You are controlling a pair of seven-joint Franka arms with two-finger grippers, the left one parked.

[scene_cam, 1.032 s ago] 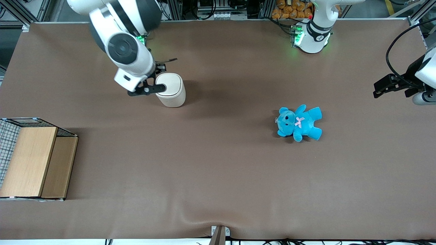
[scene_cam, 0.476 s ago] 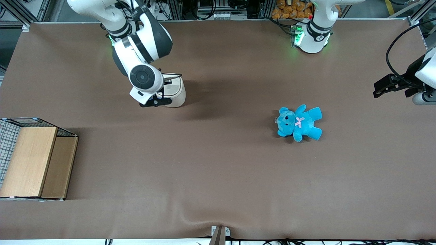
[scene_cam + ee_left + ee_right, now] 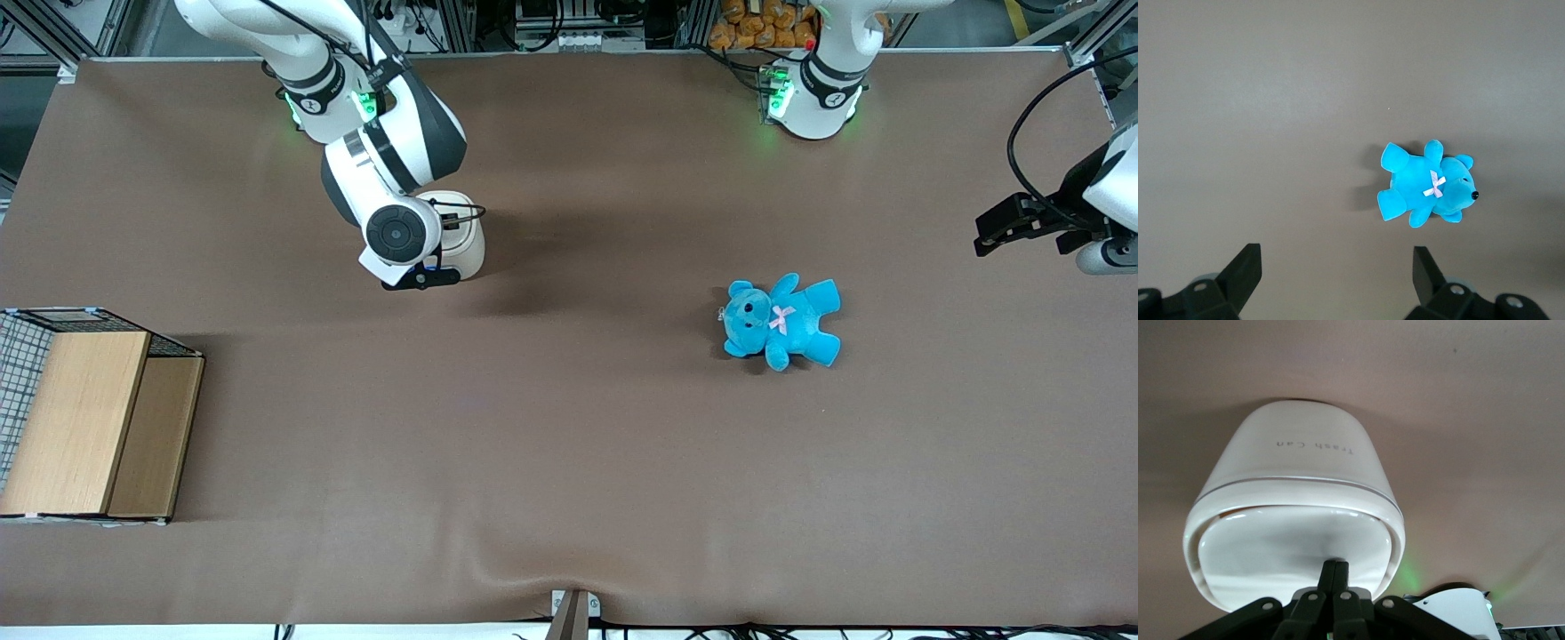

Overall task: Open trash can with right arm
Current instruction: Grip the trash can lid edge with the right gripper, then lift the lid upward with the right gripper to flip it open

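Gripper fingers pressed together, tips touching trash can lid. Risk: off-centre push tips light can, lid stays closed.

The gripper, fingers pressed together, touches the trash can lid; bare table surrounds both.

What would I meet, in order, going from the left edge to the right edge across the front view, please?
Wooden box with wire mesh → right arm's gripper, fingers shut, at the top of the trash can → blue teddy → parked arm's gripper.
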